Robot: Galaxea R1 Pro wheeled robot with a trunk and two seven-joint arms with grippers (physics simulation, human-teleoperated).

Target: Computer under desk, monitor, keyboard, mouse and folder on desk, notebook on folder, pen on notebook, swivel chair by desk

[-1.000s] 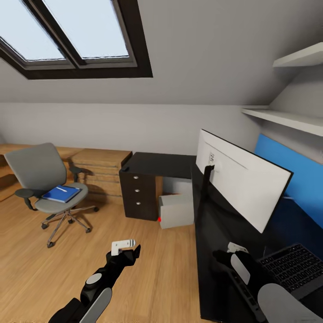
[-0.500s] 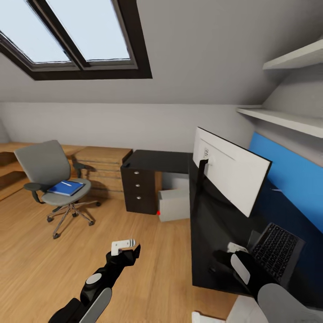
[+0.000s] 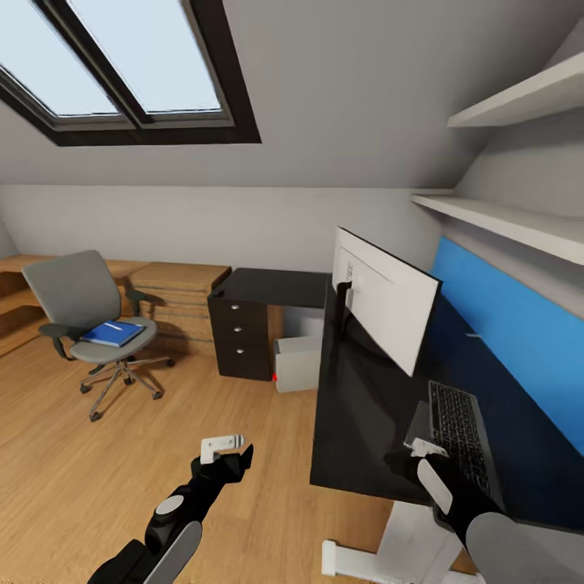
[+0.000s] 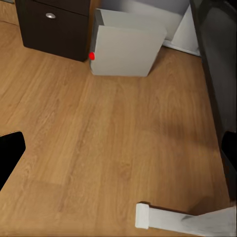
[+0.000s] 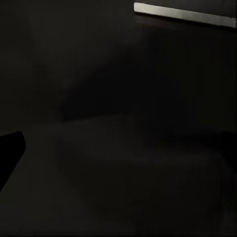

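We see the folder (image 3: 112,332) on the swivel chair (image 3: 85,324), far left of the desk (image 3: 357,405), nearer our left gripper (image 3: 223,445), whose grip state we cannot tell.

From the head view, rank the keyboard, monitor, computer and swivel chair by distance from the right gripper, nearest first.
1. keyboard, on the desk right beside the right gripper.
2. monitor, farther back on the desk.
3. computer, under the desk.
4. swivel chair, across the room.
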